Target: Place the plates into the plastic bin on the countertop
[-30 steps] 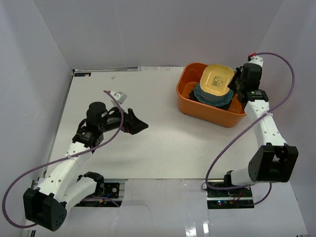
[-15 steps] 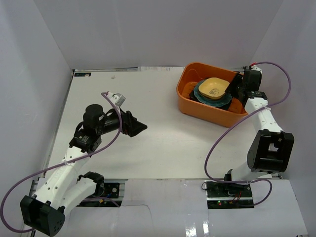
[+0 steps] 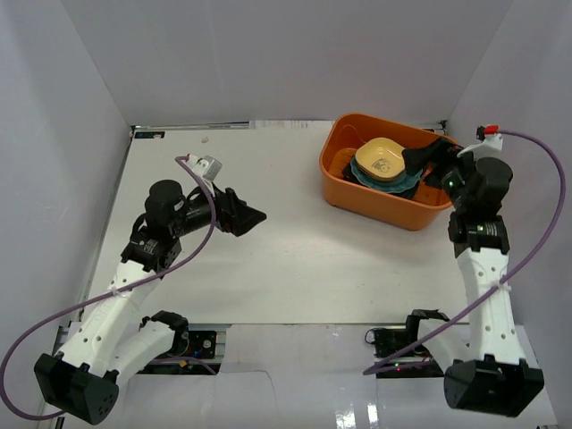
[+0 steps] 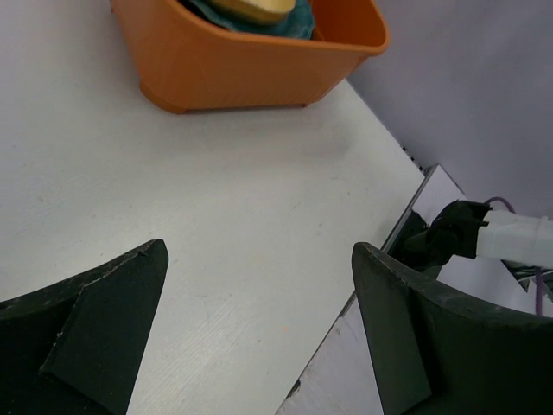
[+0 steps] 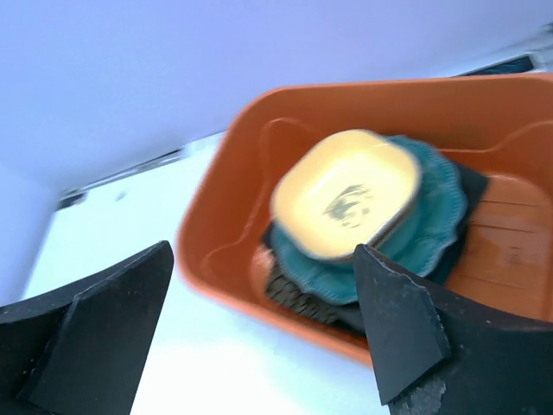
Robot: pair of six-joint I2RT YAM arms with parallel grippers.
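Note:
The orange plastic bin stands at the far right of the white countertop. Inside it a yellow plate lies on top of a teal round scalloped plate, with darker plates stacked beneath. In the right wrist view the yellow plate and the teal scalloped plate sit in the bin. My right gripper hangs open over the bin's right end, holding nothing. My left gripper is open above the bare countertop, left of centre; its view shows the bin far ahead.
White walls enclose the countertop on the left, back and right. The right wall stands close behind the bin. The countertop's near edge and part of my right arm show in the left wrist view.
My right gripper has opened and let go of the yellow plate, which went from tilted to lying flat on the stack. The right arm then rose. The left arm shifted slightly.

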